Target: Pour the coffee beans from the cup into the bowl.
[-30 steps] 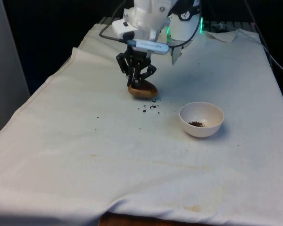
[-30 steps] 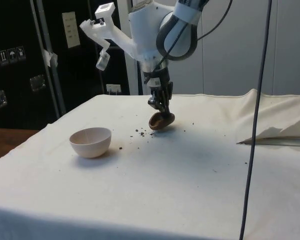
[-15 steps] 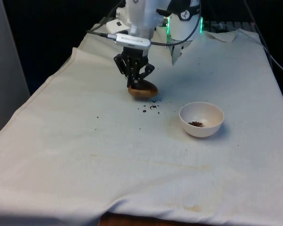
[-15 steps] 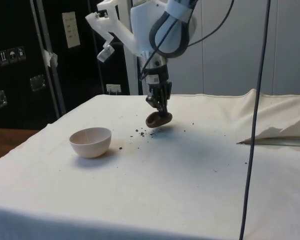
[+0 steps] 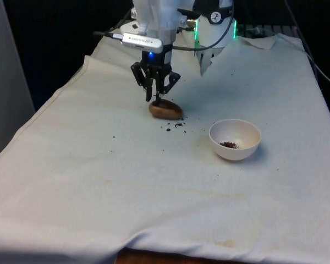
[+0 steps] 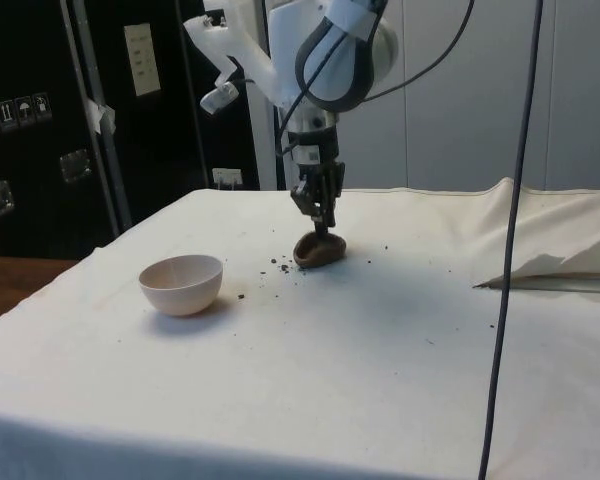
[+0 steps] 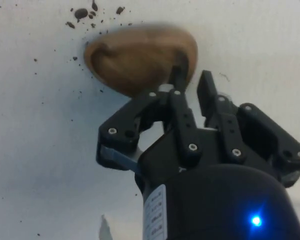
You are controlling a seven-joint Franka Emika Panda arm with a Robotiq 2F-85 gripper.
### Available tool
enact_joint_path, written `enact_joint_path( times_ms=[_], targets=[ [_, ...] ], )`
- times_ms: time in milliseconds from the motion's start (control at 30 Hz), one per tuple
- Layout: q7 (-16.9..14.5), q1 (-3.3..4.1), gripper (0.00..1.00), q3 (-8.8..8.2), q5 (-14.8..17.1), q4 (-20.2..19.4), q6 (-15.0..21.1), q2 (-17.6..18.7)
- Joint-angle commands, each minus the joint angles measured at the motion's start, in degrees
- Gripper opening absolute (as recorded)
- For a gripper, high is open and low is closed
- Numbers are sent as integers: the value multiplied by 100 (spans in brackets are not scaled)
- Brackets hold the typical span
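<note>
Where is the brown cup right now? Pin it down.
The brown cup lies tipped on the white cloth, directly under the gripper, to the front view's left of the white bowl, spilled beans beside it.

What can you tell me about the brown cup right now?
The cup is small, brown and wood-like, lying tipped on its side on the white cloth, near the scattered coffee beans. The gripper stands over it, fingers apart, one fingertip at its rim. The cup's inside looks empty in the wrist view.

Brown cup point(image 7: 140, 60) on its side on white cloth point(image 7: 40, 150), tool point(image 7: 189, 85) fingers parted at rim; spilled beans point(image 7: 81, 13) nearby.
</note>
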Motion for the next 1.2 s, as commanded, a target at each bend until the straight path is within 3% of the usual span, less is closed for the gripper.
enact_joint_path(
  times_ms=[0, 33, 67, 167, 333, 367, 400, 533, 1167],
  targets=[
    [-40, -29, 17, 29, 46, -46, 57, -46],
    [0, 0, 22, 0, 0, 0, 0, -6],
    [-40, -23, 22, 29, 46, -46, 57, -46],
    [-40, -23, 45, 23, 40, -46, 52, -46],
    [0, 0, 71, 0, 0, 0, 0, -11],
    [-34, -23, 71, 23, 40, -46, 52, -52],
    [-34, -23, 81, 23, 40, -46, 52, -52],
    [-40, -17, 100, 11, 29, -46, -29, -149],
    [11, 23, 100, -40, -103, -17, -625, -756]
  ],
)
